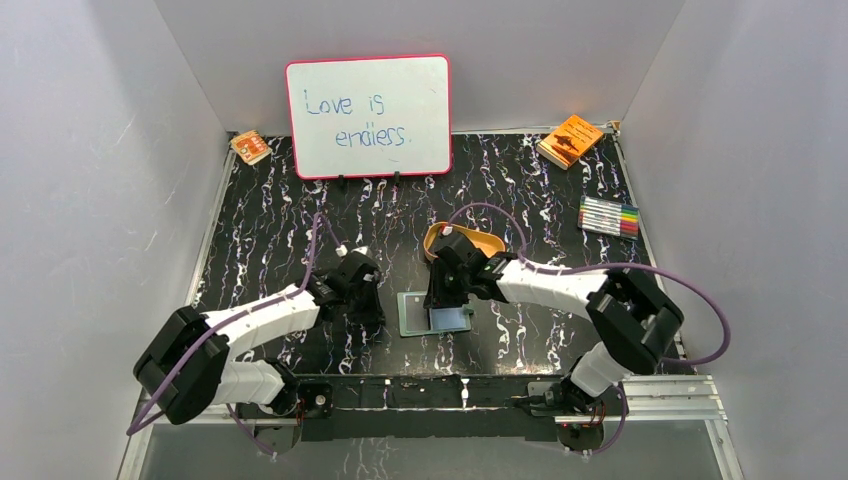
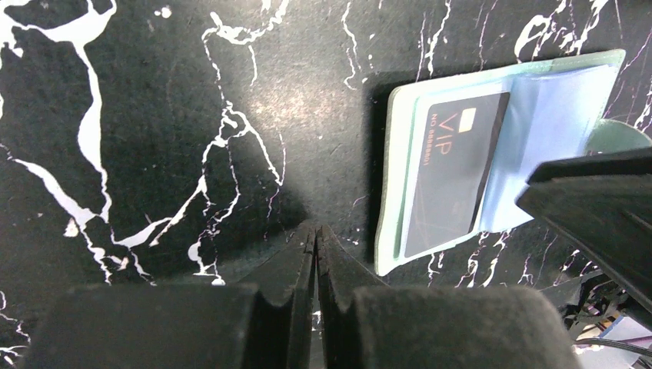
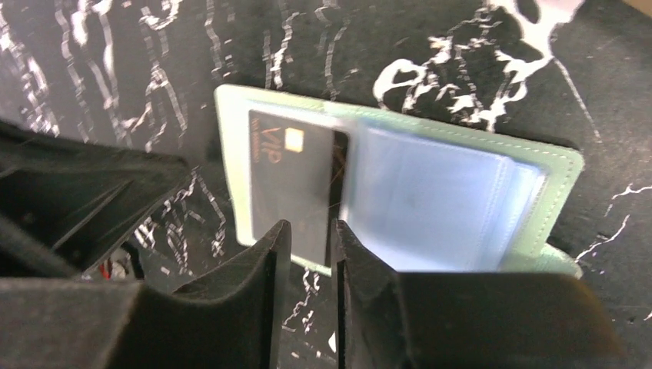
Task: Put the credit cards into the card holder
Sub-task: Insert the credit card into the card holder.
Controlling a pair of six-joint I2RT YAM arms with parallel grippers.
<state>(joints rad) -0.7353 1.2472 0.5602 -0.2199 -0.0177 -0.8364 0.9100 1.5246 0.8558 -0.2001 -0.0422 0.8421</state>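
The sage-green card holder point(image 1: 436, 313) point(image 2: 394, 131) point(image 3: 560, 171) lies open on the black marbled table. A black credit card point(image 2: 454, 173) point(image 3: 296, 181) marked VIP sits under its left clear sleeve, and pale blue sleeves point(image 3: 430, 200) cover the other half. My right gripper point(image 1: 448, 300) point(image 3: 311, 225) hangs over the holder's back half, over the card's inner edge, its fingers a narrow gap apart with nothing between them. My left gripper point(image 1: 376, 322) point(image 2: 316, 229) is shut and empty on the table just left of the holder.
A tan-orange oval tray point(image 1: 462, 240) sits right behind the right gripper. A whiteboard point(image 1: 368, 116) stands at the back, with an orange booklet point(image 1: 570, 140) at the back right, a small orange packet point(image 1: 250, 147) at the back left, and markers point(image 1: 609, 216) on the right.
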